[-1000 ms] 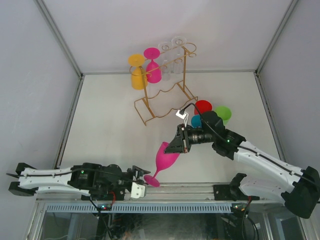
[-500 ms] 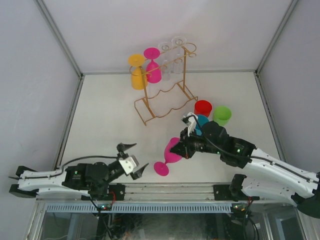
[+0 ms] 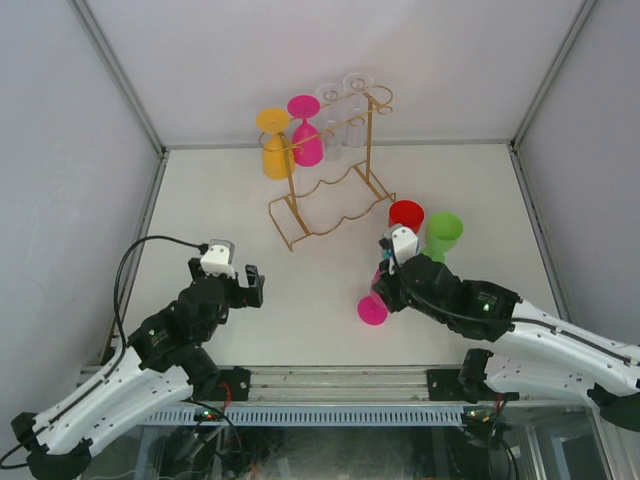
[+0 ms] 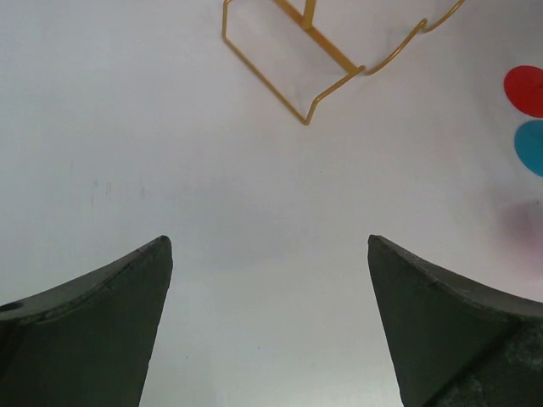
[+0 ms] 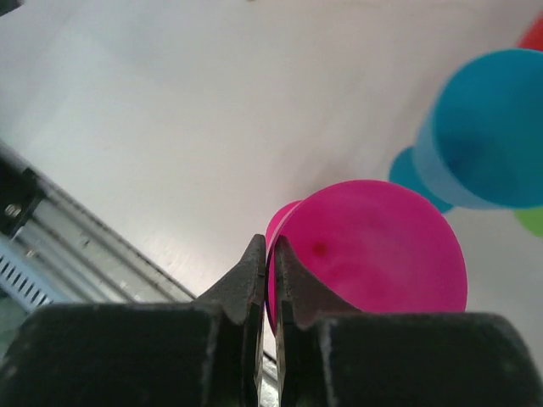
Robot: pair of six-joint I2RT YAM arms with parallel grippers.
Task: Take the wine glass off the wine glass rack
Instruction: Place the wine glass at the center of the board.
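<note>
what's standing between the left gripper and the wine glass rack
Nothing visible. Only bare table lies between the open left gripper and the wine glass rack; the red glass and blue glass stand off to the right.

Bare tabletop (image 4: pixel 254 195) between left claw (image 4: pixel 267 246) and rack (image 4: pixel 307 120); coloured glasses (image 4: pixel 528 89) crowd right.

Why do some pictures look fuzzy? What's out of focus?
Right wrist view: the pink wine glass is sharp; the blue glass and the things behind it look soft. Left wrist view: the gold rack is sharp. Top view: even light, faint shadows; the clear glasses nearly vanish against the white wall.
</note>
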